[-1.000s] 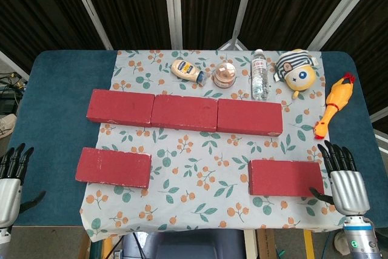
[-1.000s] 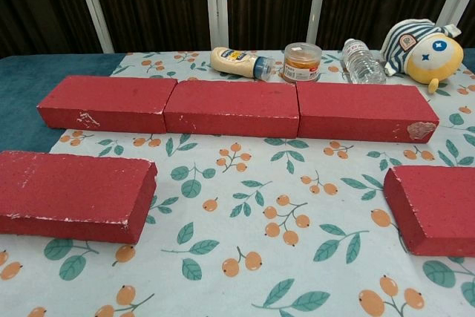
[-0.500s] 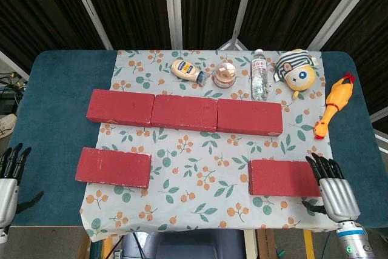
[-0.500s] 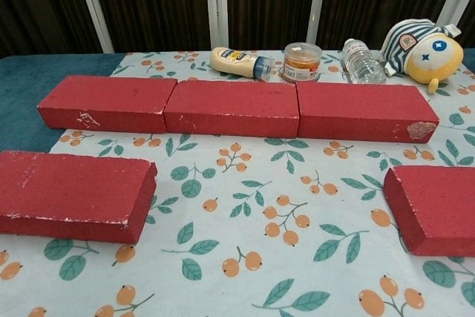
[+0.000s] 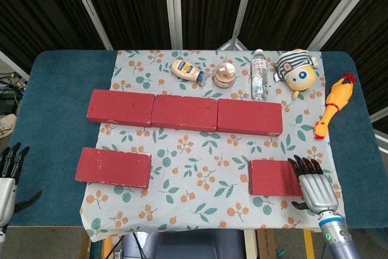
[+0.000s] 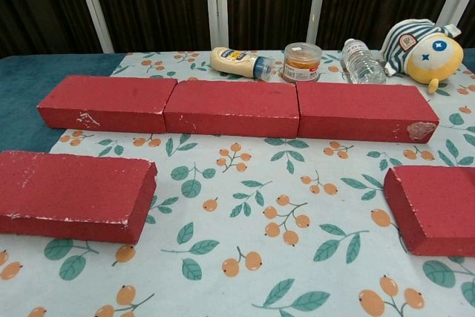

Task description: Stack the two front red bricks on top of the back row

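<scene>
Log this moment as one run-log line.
phase: reach | right hand: open, over right end of front right brick | left hand: open, idle at table edge | front left brick: untouched | back row: nothing stacked

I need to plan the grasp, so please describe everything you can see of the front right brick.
The front right brick is a flat, rectangular red block with a rough, matte surface and pale scuffs along its edges. It lies flat on the floral cloth, long side across the table, apart from the back row and not stacked. In the head view the right hand covers its right end, fingers spread over the top; whether they touch it I cannot tell. The chest view shows only its left part, no hand.
</scene>
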Action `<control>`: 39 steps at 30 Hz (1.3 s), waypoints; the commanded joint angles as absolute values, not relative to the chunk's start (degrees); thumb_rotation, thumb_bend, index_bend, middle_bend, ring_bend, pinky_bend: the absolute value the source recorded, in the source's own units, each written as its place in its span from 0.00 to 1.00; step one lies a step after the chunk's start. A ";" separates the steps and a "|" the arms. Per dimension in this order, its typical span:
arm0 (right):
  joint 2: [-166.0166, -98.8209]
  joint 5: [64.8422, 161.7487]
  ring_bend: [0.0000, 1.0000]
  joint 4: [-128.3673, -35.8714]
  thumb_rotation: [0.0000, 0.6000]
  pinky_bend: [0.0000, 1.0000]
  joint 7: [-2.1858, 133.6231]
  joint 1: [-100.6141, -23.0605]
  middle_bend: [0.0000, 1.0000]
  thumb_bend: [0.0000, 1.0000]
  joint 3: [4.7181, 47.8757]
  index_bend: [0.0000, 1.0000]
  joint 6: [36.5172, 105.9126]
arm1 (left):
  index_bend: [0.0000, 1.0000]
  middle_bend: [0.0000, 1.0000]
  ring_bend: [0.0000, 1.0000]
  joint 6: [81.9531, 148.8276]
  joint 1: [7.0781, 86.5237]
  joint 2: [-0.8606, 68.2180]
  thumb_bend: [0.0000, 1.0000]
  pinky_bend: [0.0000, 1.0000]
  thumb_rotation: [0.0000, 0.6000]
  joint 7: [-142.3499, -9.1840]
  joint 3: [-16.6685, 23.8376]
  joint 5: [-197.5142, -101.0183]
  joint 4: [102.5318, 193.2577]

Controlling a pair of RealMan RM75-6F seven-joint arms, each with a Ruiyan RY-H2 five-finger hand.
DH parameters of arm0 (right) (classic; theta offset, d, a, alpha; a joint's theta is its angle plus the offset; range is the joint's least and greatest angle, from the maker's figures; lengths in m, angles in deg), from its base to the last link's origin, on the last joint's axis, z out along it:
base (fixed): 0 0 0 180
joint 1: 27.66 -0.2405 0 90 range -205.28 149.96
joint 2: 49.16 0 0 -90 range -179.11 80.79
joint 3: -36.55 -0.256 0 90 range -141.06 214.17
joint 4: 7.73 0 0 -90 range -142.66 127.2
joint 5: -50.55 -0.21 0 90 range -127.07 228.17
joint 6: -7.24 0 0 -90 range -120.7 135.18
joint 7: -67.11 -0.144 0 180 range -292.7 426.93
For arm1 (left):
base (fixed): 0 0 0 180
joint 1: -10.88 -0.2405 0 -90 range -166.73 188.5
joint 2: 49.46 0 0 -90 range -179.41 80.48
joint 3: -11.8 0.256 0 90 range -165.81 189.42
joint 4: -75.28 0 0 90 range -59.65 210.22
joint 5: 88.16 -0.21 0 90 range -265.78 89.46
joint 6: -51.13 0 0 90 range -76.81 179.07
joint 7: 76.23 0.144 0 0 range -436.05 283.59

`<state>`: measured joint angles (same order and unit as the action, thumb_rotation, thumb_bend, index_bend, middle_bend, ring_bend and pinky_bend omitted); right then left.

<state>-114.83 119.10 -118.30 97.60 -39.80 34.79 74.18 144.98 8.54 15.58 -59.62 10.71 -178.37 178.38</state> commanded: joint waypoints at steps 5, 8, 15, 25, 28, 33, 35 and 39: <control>-117.51 111.04 0.00 -118.16 1.00 0.00 103.38 -43.70 0.00 0.11 32.86 0.00 71.51 | 0.01 0.00 0.00 145.01 8.49 15.57 0.00 0.12 1.00 -59.25 10.58 -178.11 178.66; -118.07 108.73 0.00 -117.72 1.00 0.00 104.91 -44.88 0.00 0.11 32.72 0.00 70.75 | 0.01 0.00 0.00 145.18 8.39 15.58 0.00 0.12 1.00 -59.17 10.58 -178.12 178.72; -119.27 105.12 0.00 -116.66 1.00 0.00 106.71 -46.70 0.00 0.11 32.72 0.00 70.25 | 0.01 0.00 0.00 145.09 8.40 15.69 0.00 0.12 1.00 -58.79 10.46 -177.87 178.73; -121.03 101.12 0.00 -115.03 1.00 0.00 109.31 -49.41 0.03 0.11 32.62 0.00 70.25 | 0.01 0.00 0.00 144.76 8.55 16.00 0.00 0.12 1.00 -57.96 10.27 -177.38 178.86; -121.45 99.97 0.01 -114.89 1.00 0.00 110.26 -50.05 0.08 0.11 32.86 0.00 70.43 | 0.01 0.00 0.00 144.82 8.55 16.04 0.00 0.12 1.00 -57.85 10.19 -177.34 178.88; -122.02 98.49 0.09 -114.62 1.00 0.00 111.76 -51.05 0.16 0.11 33.45 0.00 70.68 | 0.01 0.00 0.00 144.66 8.62 16.09 0.00 0.13 1.00 -57.69 10.15 -177.19 178.89; -122.10 98.13 0.14 -114.65 1.00 0.00 112.30 -51.34 0.21 0.11 33.70 0.00 70.78 | 0.01 0.00 0.00 144.68 8.62 16.09 0.00 0.13 1.00 -57.69 10.12 -177.17 178.89; -122.27 97.77 0.18 -114.88 1.00 0.00 113.01 -51.84 0.26 0.11 33.97 0.05 71.61 | 0.01 0.00 0.00 144.73 8.59 16.07 0.00 0.13 1.00 -57.76 10.10 -177.15 178.90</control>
